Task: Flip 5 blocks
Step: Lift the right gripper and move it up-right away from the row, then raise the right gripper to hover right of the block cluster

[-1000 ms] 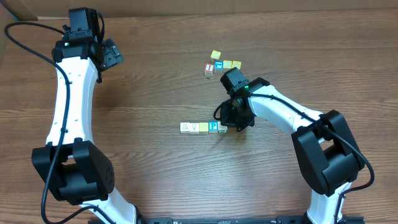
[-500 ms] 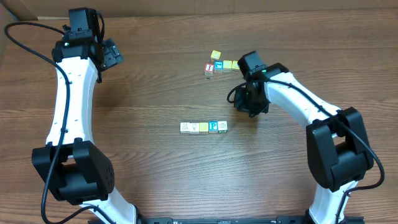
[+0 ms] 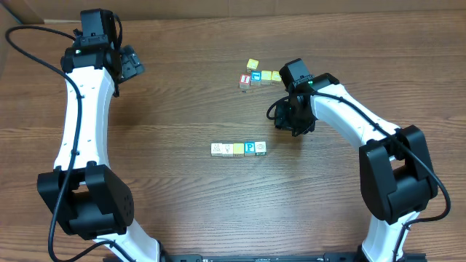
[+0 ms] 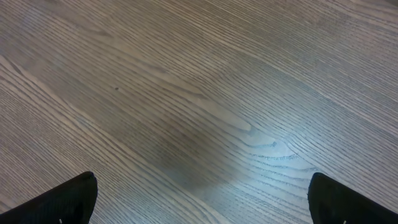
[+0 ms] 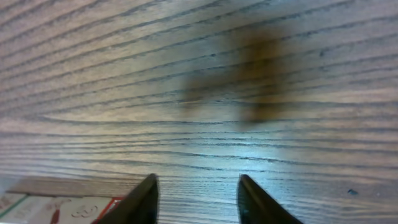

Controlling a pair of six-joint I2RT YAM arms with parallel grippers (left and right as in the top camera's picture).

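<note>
Blocks [image 3: 238, 148] in row, apart from right jaws.

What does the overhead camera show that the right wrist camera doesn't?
Only overhead: the left arm, the right arm, the full row of five blocks including the blue P block, and the full cluster of blocks behind. Only right wrist: the right tool, fingers apart with nothing between. Both: the wooden table and, seemingly, the right end of the row.
</note>
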